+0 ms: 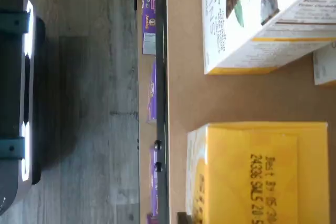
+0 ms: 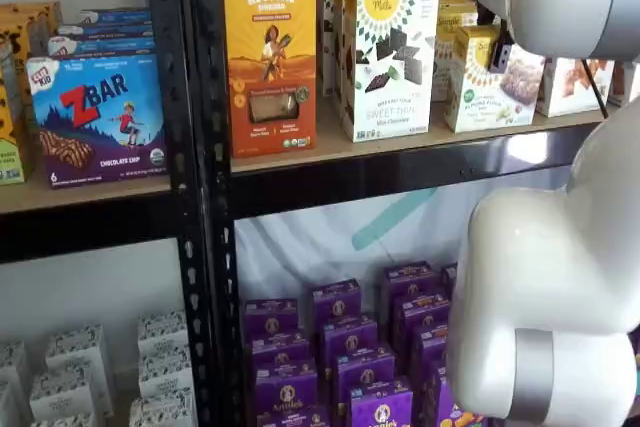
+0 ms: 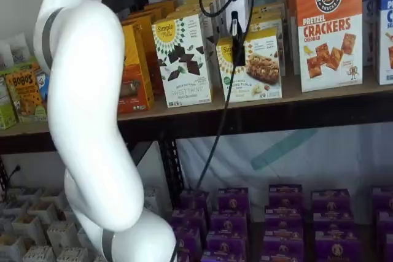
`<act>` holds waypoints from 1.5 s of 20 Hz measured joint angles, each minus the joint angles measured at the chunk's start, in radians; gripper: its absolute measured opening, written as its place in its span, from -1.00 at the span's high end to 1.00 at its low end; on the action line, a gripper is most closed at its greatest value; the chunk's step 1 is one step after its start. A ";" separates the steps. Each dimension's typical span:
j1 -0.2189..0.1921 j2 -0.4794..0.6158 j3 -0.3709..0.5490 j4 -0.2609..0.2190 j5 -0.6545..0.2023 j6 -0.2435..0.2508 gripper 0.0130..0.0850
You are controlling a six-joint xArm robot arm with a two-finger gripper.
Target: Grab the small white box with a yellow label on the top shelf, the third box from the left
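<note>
Wrist view, small white box [image 1: 260,174]: its yellow top panel is facing the camera, printed with a best-by date, and it is sitting on the tan board of the top shelf [image 1: 184,93].
Wrist view, taller white box [image 1: 262,19]: it is standing just beside the small one on the same board, a strip of bare wood separating them; dark cookie squares are showing on its face.
Wrist view, below the shelf: purple boxes [image 1: 151,93] are lining up past the black front rail, with grey wood-look floor [image 1: 89,103] beyond them.
Wrist view, fingers: a black fingertip is showing at the bottom edge, by the small box.

Shelf view, small white box [image 2: 490,77]: it is sitting on the top shelf [image 2: 400,162], right of the taller white box [image 2: 388,52], with the orange Revival box [image 2: 270,57] further left.
Shelf view, arm [image 2: 560,277]: its white body is filling the right side and covering part of the box's upper corner; a black finger is visible against the box's front.

Shelf view, gripper [image 3: 236,44]: it is coming down from above onto the small white box [image 3: 255,65], a black finger lying against the box's front upper part with a cable [image 3: 215,127] hanging beside it.
Shelf view, grip: only one finger is visible, so I cannot tell whether the fingers are clamping the box.
Shelf view, neighbours: the taller white box [image 3: 181,59] is standing left, a Pretzel Crackers box [image 3: 328,29] right.
</note>
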 joint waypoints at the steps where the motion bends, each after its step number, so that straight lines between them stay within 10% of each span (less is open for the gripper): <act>1: 0.000 0.000 0.000 0.000 0.000 0.000 0.22; 30: 0.004 -0.280 0.186 -0.026 0.161 0.015 0.33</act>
